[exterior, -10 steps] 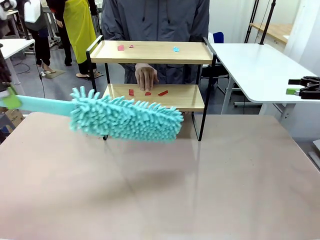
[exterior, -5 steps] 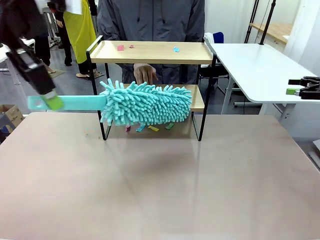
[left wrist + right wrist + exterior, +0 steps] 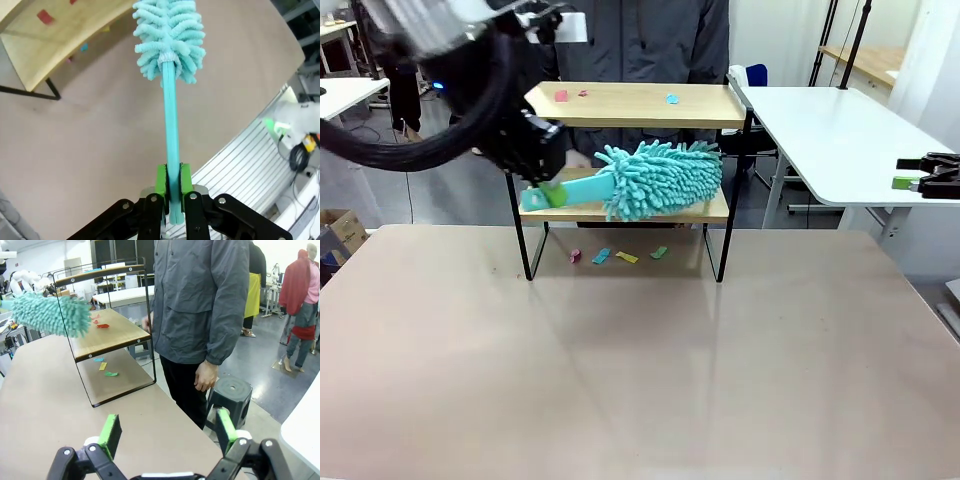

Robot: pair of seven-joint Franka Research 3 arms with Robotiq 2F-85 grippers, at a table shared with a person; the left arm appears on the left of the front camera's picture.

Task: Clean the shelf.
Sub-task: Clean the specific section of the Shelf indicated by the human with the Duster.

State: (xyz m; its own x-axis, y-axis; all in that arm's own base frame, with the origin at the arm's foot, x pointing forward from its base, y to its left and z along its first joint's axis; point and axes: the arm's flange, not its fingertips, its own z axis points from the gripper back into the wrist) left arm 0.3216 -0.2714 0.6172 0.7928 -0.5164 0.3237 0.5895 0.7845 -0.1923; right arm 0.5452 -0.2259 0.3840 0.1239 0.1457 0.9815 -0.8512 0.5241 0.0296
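Front view: the left pincer [image 3: 544, 195] is clamped on the flat teal handle of a duster [image 3: 660, 180], at the left end of the shelf [image 3: 630, 105] and level with its lower board. From the pincer the handle runs right to the fluffy head, which is held in the air in front of the shelf. Above the pincer, on the top board, sit a pink scrap [image 3: 561, 95] and, farther right, a teal scrap [image 3: 671, 98]. Below and to the right of the pincer, a few small coloured scraps [image 3: 626, 257] lie on the brown table [image 3: 640, 380] between the shelf's legs. A person [image 3: 640, 40] in a grey jacket stands just behind the shelf. In the left wrist view the green pads press on both sides of the handle, which runs straight away from the fingers to the head, and a corner of a wooden board shows ahead and to the left. In the right wrist view the right pincer [image 3: 167, 432] gapes wide with nothing between its pads; the shelf stands well ahead and to its left, with the duster head at the lower board's left edge, red scraps [image 3: 102, 326] just beside it
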